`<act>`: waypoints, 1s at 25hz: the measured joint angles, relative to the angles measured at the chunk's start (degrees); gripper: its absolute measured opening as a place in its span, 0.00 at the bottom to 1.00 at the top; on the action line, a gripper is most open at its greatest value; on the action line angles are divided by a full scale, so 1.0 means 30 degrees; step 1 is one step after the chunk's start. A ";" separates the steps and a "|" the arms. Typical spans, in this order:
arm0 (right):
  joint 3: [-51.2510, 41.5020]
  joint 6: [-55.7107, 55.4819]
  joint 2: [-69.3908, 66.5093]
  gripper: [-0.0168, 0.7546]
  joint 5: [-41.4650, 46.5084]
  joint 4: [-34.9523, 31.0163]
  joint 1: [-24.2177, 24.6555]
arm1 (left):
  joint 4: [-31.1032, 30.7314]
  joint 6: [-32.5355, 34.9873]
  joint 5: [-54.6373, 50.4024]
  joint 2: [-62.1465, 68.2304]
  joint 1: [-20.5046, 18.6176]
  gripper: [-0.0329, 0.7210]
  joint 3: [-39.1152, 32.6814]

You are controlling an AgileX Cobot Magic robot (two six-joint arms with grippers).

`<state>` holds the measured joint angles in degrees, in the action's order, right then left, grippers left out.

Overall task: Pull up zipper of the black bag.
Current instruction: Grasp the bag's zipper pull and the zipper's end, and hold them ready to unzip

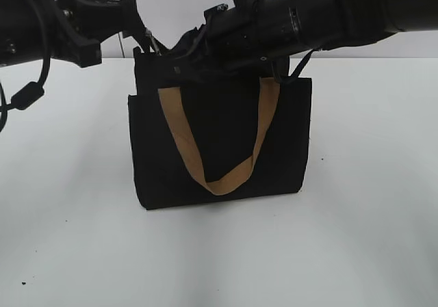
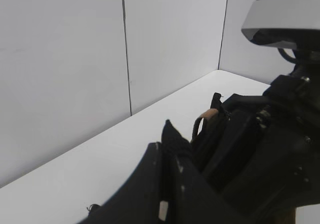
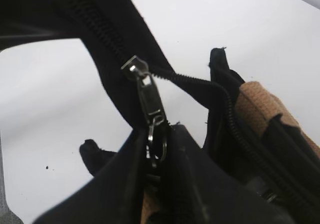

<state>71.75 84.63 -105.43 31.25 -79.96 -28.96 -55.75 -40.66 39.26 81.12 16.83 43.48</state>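
Observation:
The black bag [image 1: 219, 136] stands upright on the white table, one tan handle [image 1: 205, 177] hanging down its front. The silver zipper pull [image 1: 155, 46] is at the bag's top left end. In the right wrist view the zipper [image 3: 149, 97] sits on the black zip line, its ring between my right gripper's [image 3: 156, 159] closing fingers. The right arm reaches across the bag's top to that end [image 1: 174, 55]. My left gripper [image 1: 139, 47] is at the top left corner, shut on a point of the bag's black fabric [image 2: 169, 136].
The white table [image 1: 68, 218] runs back to a white panelled wall [image 2: 75, 59]. The second tan handle [image 3: 260, 104] lies on the bag's top by the right arm. Small dark specks [image 1: 24, 282] lie on the table.

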 joint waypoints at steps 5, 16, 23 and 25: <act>0.0000 -0.0004 0.0000 0.15 0.0000 0.0000 0.0021 | -0.0067 0.0000 -0.0224 0.0000 0.0000 0.05 0.0000; 0.0000 -0.0022 0.0008 0.00 -0.0047 -0.0003 0.0034 | -0.0087 0.0000 -0.0844 0.0000 0.0000 0.05 0.0000; 0.0000 -0.0969 0.0880 0.00 -0.0733 0.1531 0.0034 | -0.0193 0.0000 -0.4250 -0.0038 0.0000 0.05 0.0000; 0.0000 -0.1571 0.1090 0.00 -0.0602 0.2595 0.0034 | -0.0175 0.0000 -0.5095 -0.0038 0.0000 0.05 0.0000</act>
<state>71.75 79.92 -102.16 29.44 -72.18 -28.86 -56.28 -40.66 23.97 81.01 16.83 43.48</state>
